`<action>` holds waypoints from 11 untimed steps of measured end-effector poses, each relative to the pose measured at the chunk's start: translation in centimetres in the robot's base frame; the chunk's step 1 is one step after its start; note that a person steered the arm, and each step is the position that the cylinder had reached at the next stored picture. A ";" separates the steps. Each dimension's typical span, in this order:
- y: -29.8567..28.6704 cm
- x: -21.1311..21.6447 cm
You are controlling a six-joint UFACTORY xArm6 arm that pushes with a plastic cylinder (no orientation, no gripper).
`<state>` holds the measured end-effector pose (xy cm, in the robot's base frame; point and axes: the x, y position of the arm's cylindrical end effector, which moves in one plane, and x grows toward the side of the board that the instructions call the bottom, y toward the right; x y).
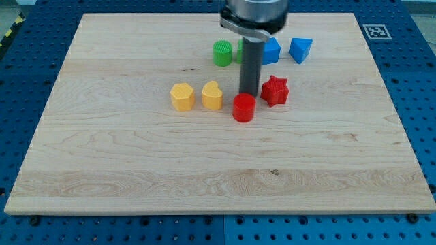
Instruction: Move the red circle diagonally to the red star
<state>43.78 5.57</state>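
Note:
The red circle (244, 107) lies near the board's middle, down and to the left of the red star (275, 90), with a small gap between them. My tip (248, 93) stands just above the red circle, at its upper edge and to the left of the red star. Whether the tip touches the circle I cannot tell.
A yellow hexagon (182, 96) and a yellow heart (212, 95) lie left of the red circle. A green circle (223, 53), a blue block (272, 50) and a blue triangle-like block (300, 50) lie above, partly behind the rod. A second green block (240, 50) peeks out behind the rod. The wooden board (136, 170) rests on a blue perforated table.

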 end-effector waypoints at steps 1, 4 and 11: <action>1.3 3.8; 5.9 3.6; -0.7 5.1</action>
